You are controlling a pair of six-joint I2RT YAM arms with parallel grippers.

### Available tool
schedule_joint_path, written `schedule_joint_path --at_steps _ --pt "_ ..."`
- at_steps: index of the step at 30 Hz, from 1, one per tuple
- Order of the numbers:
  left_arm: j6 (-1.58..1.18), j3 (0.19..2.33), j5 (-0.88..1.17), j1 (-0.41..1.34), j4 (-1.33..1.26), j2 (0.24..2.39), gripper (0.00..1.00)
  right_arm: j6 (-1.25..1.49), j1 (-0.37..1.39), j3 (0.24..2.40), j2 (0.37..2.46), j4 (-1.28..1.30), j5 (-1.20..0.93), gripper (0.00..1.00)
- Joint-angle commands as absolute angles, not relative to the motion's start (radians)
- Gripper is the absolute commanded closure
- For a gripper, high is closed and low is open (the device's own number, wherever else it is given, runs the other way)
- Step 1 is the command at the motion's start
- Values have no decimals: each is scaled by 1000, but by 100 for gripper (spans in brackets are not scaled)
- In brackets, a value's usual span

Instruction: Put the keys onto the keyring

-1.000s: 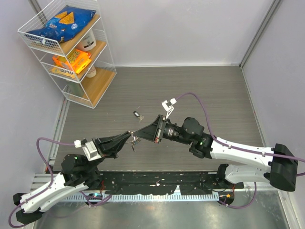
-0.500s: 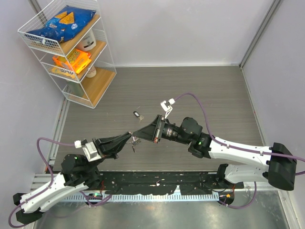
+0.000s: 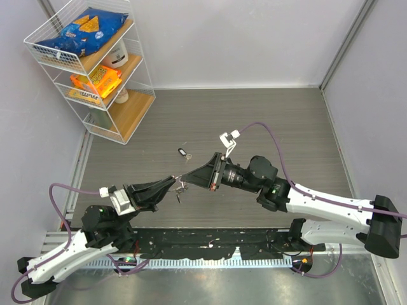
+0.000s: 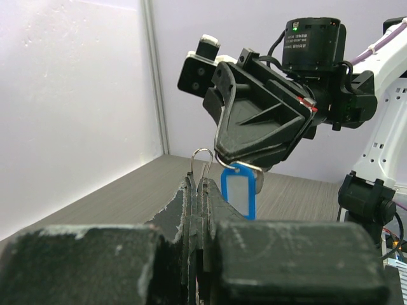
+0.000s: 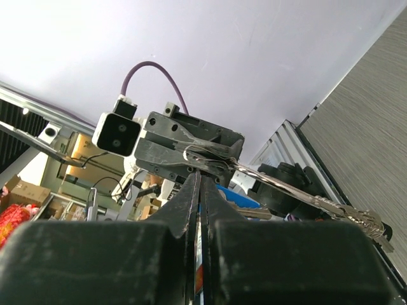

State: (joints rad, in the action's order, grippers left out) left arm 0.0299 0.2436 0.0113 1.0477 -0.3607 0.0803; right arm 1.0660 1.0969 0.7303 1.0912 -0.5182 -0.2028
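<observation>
My left gripper is shut on the keyring, a thin silver wire loop that pokes up from between its fingertips. My right gripper meets it tip to tip. It is shut on a key with a blue tag, which hangs just under its tip. In the right wrist view, the keyring lies across the left gripper's tip, and a long silver key trails from it to the right. Another key with a dark tag lies on the table beyond both grippers.
A white wire shelf rack with snack bags and jars stands at the back left. Grey walls close in the wood-grain table at the back and on both sides. A metal rail runs along the near edge.
The right arm's wrist has shifted a little left and then back right. Both gripper tips stay together over the same spot. The left arm has not moved.
</observation>
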Motion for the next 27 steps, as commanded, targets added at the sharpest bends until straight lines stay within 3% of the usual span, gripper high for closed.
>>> schedule_joint_path --at_steps 1,27 --pt "37 249 12 1046 -430 89 100 1045 1100 782 1061 -522 -186 94" --pt "38 244 9 1046 -437 89 100 1131 1106 815 1166 -615 -229 94"
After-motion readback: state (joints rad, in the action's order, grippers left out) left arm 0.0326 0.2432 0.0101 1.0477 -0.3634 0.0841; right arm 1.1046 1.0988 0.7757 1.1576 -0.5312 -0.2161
